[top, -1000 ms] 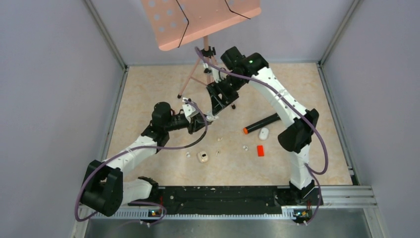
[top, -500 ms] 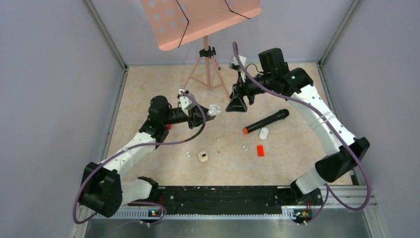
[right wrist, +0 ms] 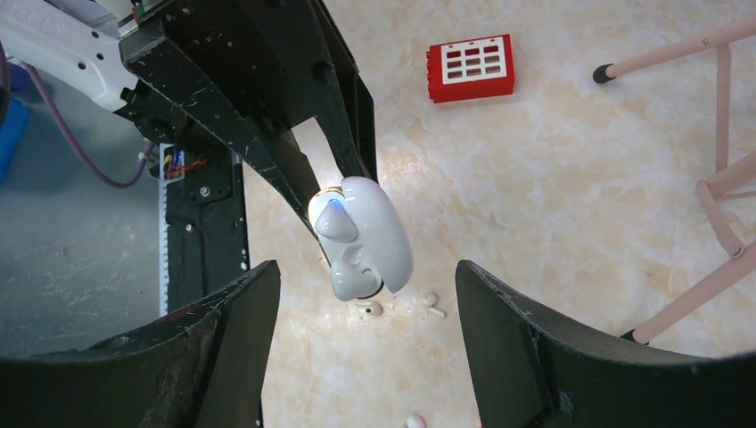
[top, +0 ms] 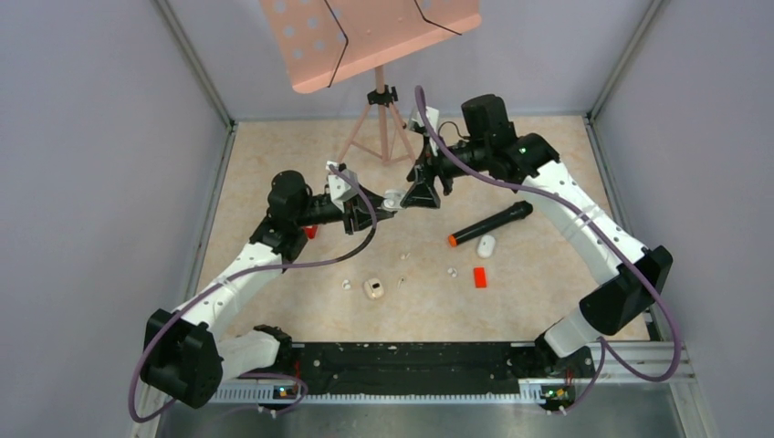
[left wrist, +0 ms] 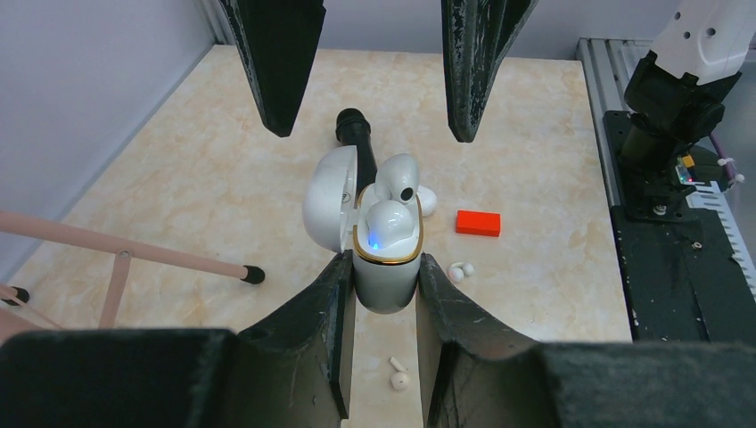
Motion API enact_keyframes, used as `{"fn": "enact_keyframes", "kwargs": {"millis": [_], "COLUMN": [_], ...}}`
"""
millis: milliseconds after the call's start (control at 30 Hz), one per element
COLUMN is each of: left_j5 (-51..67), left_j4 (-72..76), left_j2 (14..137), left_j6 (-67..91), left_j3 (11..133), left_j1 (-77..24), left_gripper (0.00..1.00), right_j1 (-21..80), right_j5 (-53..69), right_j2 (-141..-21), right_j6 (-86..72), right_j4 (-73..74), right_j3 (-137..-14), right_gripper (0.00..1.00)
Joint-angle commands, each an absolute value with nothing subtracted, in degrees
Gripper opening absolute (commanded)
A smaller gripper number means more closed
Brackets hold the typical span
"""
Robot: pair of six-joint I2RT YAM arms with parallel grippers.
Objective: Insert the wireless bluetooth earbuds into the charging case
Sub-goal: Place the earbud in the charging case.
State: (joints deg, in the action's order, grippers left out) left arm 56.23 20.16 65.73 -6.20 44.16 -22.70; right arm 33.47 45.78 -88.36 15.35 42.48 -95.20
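Note:
My left gripper (left wrist: pixel 383 276) is shut on a white charging case (left wrist: pixel 386 254) with a gold rim and a blue light, and holds it above the table. Its lid (left wrist: pixel 328 198) is open. One earbud (left wrist: pixel 389 218) sits in the case and another (left wrist: pixel 398 176) sticks up from it. My right gripper (right wrist: pixel 365 272) is open, its jaws apart on either side of the case (right wrist: pixel 365 236) without touching it. In the top view the two grippers (top: pixel 381 203) (top: pixel 422 193) meet at mid-table. Loose earbuds (top: pixel 402 258) (top: pixel 452 271) (top: pixel 347 284) lie on the table.
A cream case (top: pixel 373 289) and a closed white case (top: pixel 486 245) lie on the table, beside a black microphone (top: pixel 488 224) and a red block (top: pixel 479 276). Another red block (right wrist: pixel 470 69) lies by my left arm. A pink music stand (top: pixel 383 128) stands behind.
My right arm swung out to the right, then brought its open gripper back toward the case. My left gripper kept hold of the case and shifted slightly up and back.

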Motion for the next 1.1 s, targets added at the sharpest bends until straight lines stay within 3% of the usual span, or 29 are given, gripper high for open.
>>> {"fn": "enact_keyframes", "kwargs": {"millis": [0,1067], "left_j5": [57.5,57.6], "left_j4": [20.2,20.4], "left_j2": [64.0,64.2], "left_j6": [-7.2,-6.1], "left_j3": [46.4,46.6], "left_j1": [-23.0,-23.0], "left_gripper": [0.00,0.00], "right_j1": [34.5,34.5], "right_j5": [46.1,41.1], "right_j2": [-88.8,-90.9], "right_j6": [15.7,18.3], "right_j4": [39.3,40.4], "right_j3": [-94.9,-93.0], "right_gripper": [0.71,0.66]}}
